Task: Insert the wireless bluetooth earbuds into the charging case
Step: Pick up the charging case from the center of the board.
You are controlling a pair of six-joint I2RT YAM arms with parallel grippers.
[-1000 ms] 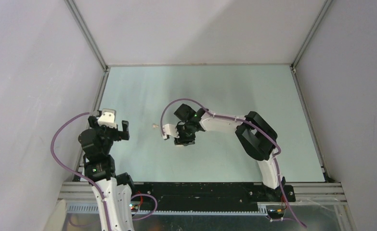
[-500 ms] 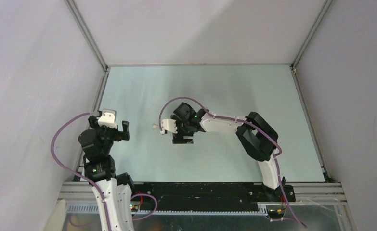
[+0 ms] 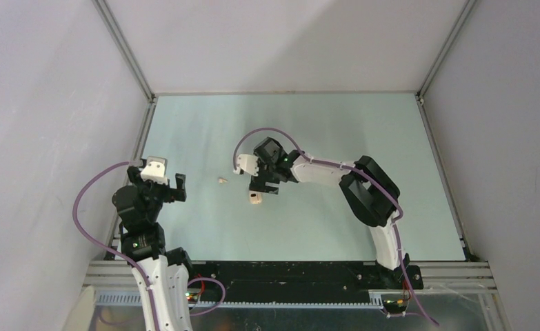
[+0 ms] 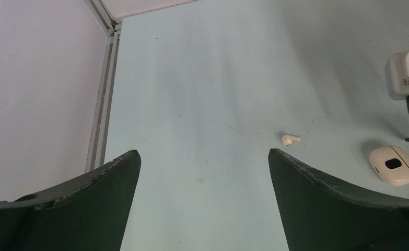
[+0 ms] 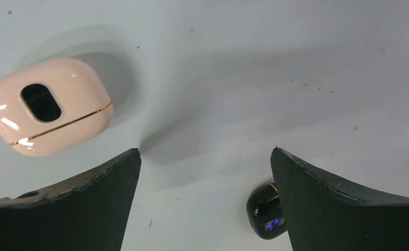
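Observation:
The beige charging case [image 5: 48, 105] lies on the table with a dark oval spot facing up and a thin gold seam round it. It also shows as the case [image 3: 254, 198] and the case [image 4: 394, 164]. My right gripper [image 5: 205, 151] hovers open just beside it, holding nothing. A black earbud [image 5: 266, 210] with a blue light lies by the right finger, partly hidden by it. A cream-white earbud [image 4: 290, 139] lies alone on the table, left of the case, seen too as the earbud [image 3: 221, 181]. My left gripper [image 4: 202, 157] is open and empty, well short of both.
The right arm [image 3: 336, 172] reaches across the middle of the table. Its white wrist camera housing [image 4: 406, 78] shows at the right edge of the left wrist view. A metal rail [image 4: 103, 94] and white walls bound the table on the left.
My right gripper has opened and drawn up and back, uncovering the case, which now lies free on the table. The left arm has not moved.

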